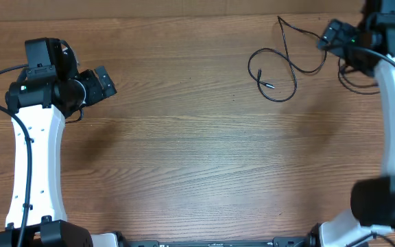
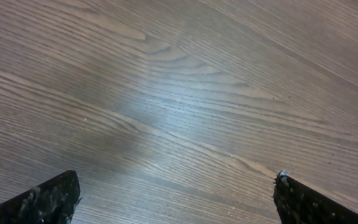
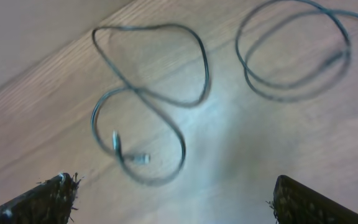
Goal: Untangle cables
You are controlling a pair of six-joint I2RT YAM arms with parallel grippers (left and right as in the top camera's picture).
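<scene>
The left gripper (image 1: 103,82) sits at the left of the overhead frame over bare wooden table (image 1: 184,151). Its fingers are spread wide with nothing between them. The right gripper (image 3: 171,183) is up in the top right corner of the overhead view. Its fingers are also far apart and grip nothing.

Both cables lie flat on the wood just ahead of the right gripper. The nearer cable (image 3: 202,62) fills the left and middle of the right wrist frame. It curls into a rough figure-eight that crosses over itself, and two small plug ends rest inside its lower loop. The second cable (image 3: 291,94) is a doubled loop at the upper right of that frame. It is blurred, but it seems to lie apart from the first.
</scene>
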